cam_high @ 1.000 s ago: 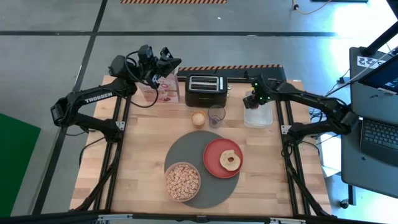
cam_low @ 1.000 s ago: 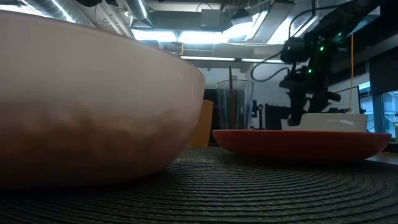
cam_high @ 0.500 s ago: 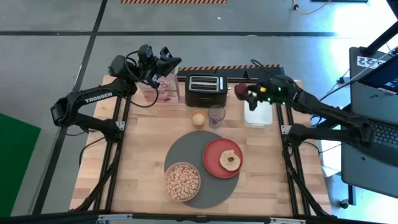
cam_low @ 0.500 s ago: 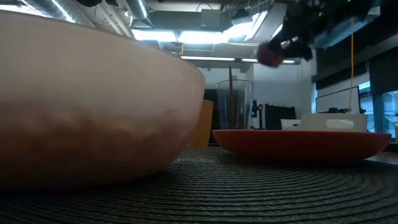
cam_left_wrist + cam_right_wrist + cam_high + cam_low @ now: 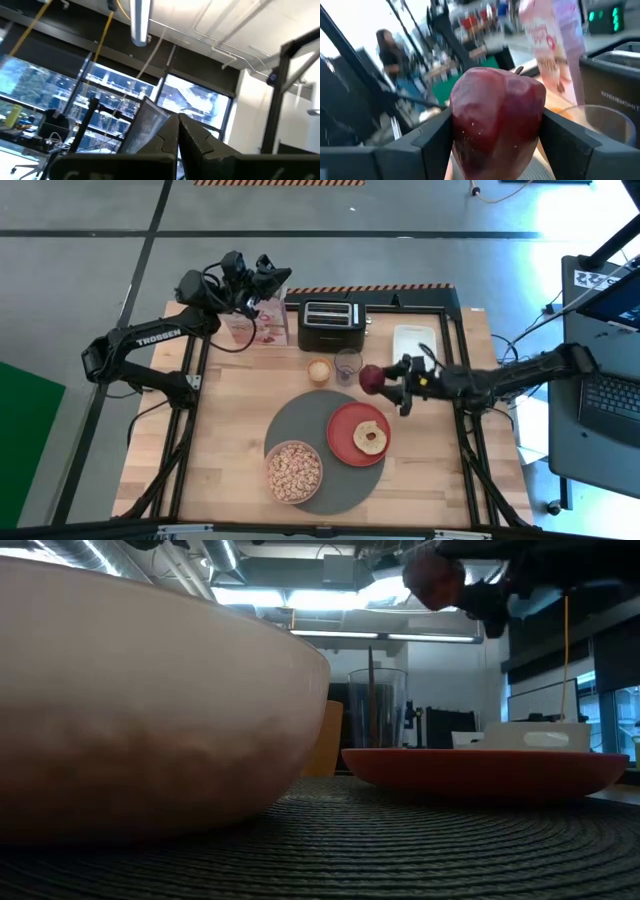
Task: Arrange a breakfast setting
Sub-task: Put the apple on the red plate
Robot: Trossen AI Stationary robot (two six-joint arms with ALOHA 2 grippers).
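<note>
Two dark arms work at a wooden table, seen from above. The right gripper (image 5: 385, 380) holds the small dark-red fruit (image 5: 372, 378) in the air, just beyond the far edge of the round red plate (image 5: 342, 431). A bagel half (image 5: 371, 438) lies on that plate. The plate sits on a large round dark-grey mat (image 5: 290, 423), beside a pale round bowl (image 5: 294, 471) of tan cereal (image 5: 293, 468). The left gripper (image 5: 268, 272) waits, raised over the far left corner.

From table height, the bowl (image 5: 150, 700) fills the near left. The fruit (image 5: 433, 580) hangs high above the plate (image 5: 490, 768), carried by the right arm.

The left wrist view looks up at ceiling and windows; its fingers (image 5: 175, 142) are pressed together, holding nothing.

The right wrist view shows the fruit (image 5: 497, 117) clamped between that arm's two dark fingers (image 5: 437, 137).

The step in hand seems to be carrying the fruit to the setting. The next move likely calls for lowering it onto the plate beside the bagel, then parting the fingers gently so it does not roll. No spoon is visible.
</note>
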